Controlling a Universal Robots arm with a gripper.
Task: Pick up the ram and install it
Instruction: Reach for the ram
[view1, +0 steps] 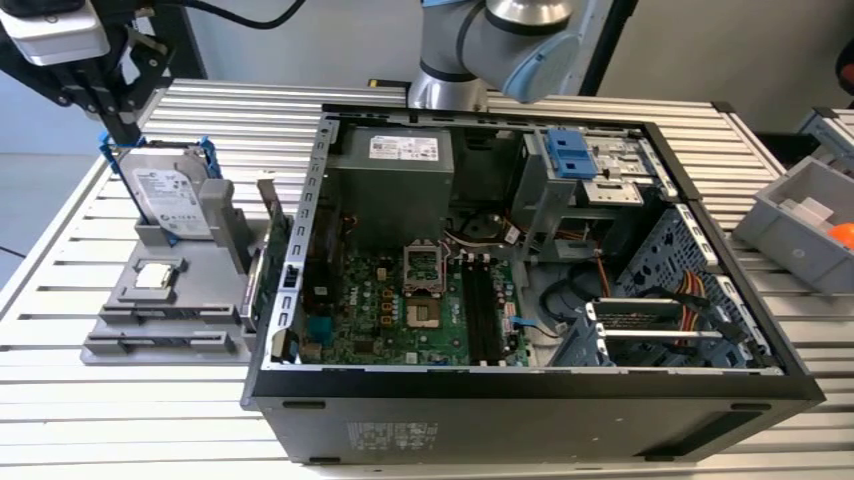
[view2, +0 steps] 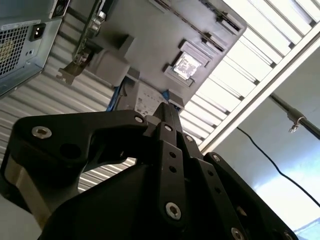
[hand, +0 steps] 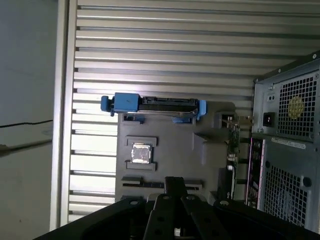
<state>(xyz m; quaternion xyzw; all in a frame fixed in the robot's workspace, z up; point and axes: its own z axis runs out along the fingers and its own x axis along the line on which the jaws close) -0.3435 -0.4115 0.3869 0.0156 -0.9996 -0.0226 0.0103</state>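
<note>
Grey parts holder (hand: 180, 150) under hand (hand: 173, 181), clenched w/ nothing seen in it; pick-up stage, ram not yet held; grasp calls for opening.

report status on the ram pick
gripper shut, nothing in it, above the gray holder. ram not in hand; board slots look bare. hard drive upright close by.

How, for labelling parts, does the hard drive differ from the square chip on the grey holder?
The hard drive stands on edge; the square chip lies flat. The hard drive is far larger than the chip. The drive has blue rails, the chip none. Both sit on the grey holder.
</note>
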